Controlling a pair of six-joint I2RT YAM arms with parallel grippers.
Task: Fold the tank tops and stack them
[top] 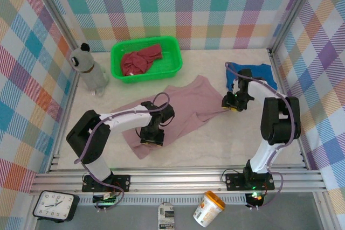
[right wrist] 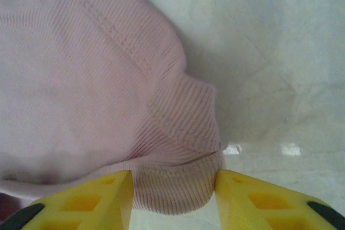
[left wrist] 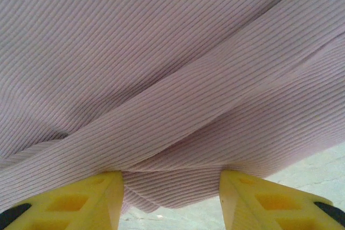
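Left gripper (left wrist: 172, 195): yellow fingers apart, with a folded edge of the mauve-pink tank top (left wrist: 161, 79) filling the gap between them. Whether they clamp it cannot be told. Right gripper (right wrist: 173, 189): fingers likewise apart around a ribbed corner of the same top, grip uncertain. Bare table (right wrist: 269, 52) lies to the right of these jaws. Beyond the right jaws lies the blue tank top (top: 267, 74). Beyond the left jaws, the dark red tank top (top: 141, 60) sits in a green basket (top: 156, 75).
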